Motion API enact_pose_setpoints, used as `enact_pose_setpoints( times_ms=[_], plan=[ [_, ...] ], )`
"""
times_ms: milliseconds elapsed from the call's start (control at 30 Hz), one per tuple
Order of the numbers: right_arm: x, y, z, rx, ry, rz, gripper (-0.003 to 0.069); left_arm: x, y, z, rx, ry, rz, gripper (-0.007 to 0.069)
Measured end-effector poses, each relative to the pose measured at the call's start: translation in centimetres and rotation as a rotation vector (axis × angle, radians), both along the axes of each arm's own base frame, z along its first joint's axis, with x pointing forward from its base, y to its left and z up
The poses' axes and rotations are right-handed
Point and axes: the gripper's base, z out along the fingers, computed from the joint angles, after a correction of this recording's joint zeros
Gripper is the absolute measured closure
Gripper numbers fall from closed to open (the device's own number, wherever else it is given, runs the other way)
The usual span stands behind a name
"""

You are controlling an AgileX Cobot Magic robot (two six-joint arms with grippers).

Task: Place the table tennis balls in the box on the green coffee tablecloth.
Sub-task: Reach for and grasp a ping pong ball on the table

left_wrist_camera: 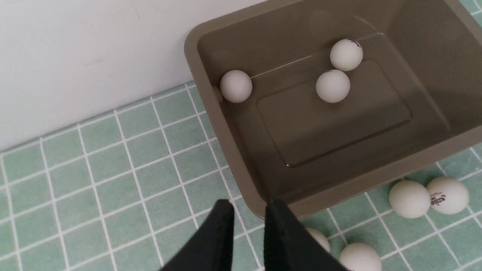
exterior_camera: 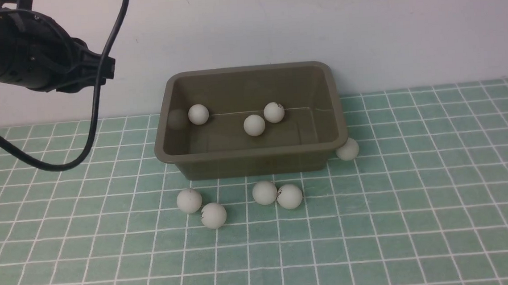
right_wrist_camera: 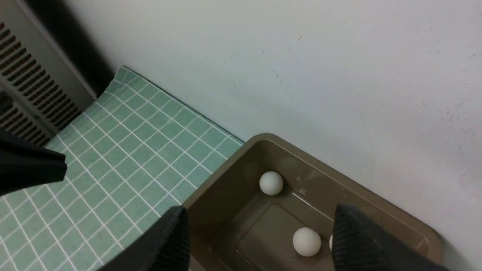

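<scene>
The table tennis balls [exterior_camera: 254, 125] are split between two places: three lie inside the box [exterior_camera: 255, 160], and five are left outside it on the green coffee tablecloth [exterior_camera: 420, 220].

The left gripper [left_wrist_camera: 248, 206] is shown by its wrist view with the jaws only narrowly parted and nothing held between them. It is raised high to the left of the box, as the front view confirms. That narrow gap is judged too tight for a ball, so a wider opening would be needed before any pick is attempted.

The right gripper [right_wrist_camera: 260, 210] is shown by its own camera alone. Its jaws are spread wide and empty, and the box is framed between its fingers from above. Such a pose suits a release over the opening, though no ball is seen falling.

Further out, two pairs of balls are found just in front of the box's near wall. The right pair [exterior_camera: 289, 196] is touching, and the left pair [exterior_camera: 189, 200] is nearly so. A fifth ball [exterior_camera: 347, 149] is lodged against the box's near right corner, partly under the flared rim, where a grasp is likely to be hampered. The box is set close to the back wall [exterior_camera: 362, 27], which is judged to keep it from being pushed away.
</scene>
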Motion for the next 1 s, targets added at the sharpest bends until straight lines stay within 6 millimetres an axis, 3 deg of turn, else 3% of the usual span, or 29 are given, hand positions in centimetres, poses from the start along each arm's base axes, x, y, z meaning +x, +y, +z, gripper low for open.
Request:
enact_pose_setpoints(
  times_ms=[267,333,700,1000],
  plan=[
    [0.3,-0.2,-0.3,-0.036,-0.003,-0.021,0.0198,0.3,-0.3,0.6,-0.031,-0.074,-0.015,0.0243],
    [0.3,-0.3,-0.4,-0.046,-0.005,-0.027,0.0198,0.1,-0.3,0.9,-0.029,-0.088,-0.026,0.0216],
    [0.8,-1.2,-0.8,-0.157,-0.028,-0.091,0.0198,-5.1,0.1,6.6,0.013,-0.297,-0.065,0.0225],
    [0.8,-1.2,-0.8,-0.157,-0.028,-0.091,0.0198,-5.7,0.0,6.7,0.015,-0.285,-0.078,0.0230]
  ],
)
